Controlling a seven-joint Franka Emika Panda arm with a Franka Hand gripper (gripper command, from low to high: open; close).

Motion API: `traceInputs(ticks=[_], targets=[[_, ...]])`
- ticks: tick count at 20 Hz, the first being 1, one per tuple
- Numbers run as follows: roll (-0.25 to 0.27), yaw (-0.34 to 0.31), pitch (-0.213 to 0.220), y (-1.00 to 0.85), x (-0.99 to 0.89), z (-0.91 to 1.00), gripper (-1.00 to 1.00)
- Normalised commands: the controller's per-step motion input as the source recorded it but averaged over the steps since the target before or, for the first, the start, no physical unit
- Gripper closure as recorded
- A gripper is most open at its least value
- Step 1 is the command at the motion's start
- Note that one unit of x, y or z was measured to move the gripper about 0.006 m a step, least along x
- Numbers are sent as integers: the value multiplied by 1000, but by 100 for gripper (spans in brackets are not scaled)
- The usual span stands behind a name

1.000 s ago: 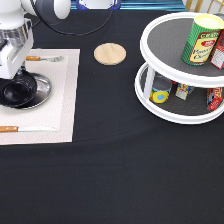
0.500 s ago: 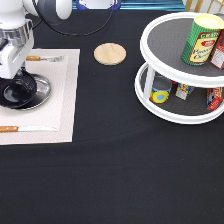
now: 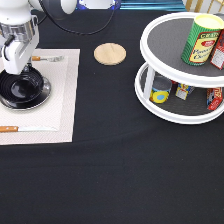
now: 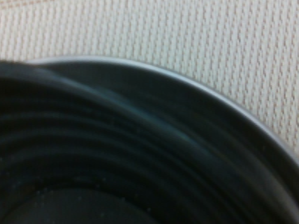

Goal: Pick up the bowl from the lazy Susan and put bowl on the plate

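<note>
You see the gripper [image 3: 11,70] at the exterior view's left edge, low over the bowl's [image 3: 21,86] rim; you cannot tell whether it grips. The bowl is just over the plate [image 3: 44,96], which lies on a cream placemat [image 3: 62,100]. In the wrist view, the bowl [image 4: 93,165] fills most of the picture above the plate's rim [image 4: 213,97]. A wide bare stretch of black counter [image 3: 115,165] separates them from the lazy Susan [image 3: 150,97], well apart at the right, carrying cans [image 3: 201,40] on both tiers. A wooden coaster [image 3: 110,53] lies between.
</note>
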Motion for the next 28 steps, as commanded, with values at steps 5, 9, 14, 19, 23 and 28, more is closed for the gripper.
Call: traceInputs(ticks=[5, 9, 14, 19, 23, 28], targets=[[18, -5, -127, -44, -111, -497, 100], [6, -5, -96, -2, -251, -228, -100], [-3, -34, -58, -9, -47, 229, -100], [-3, -26, -28, 0, -90, 608, -100], [-1, 4, -28, 62, -201, 996, -100], [-2, 13, -1, 232, -201, 644, -100]])
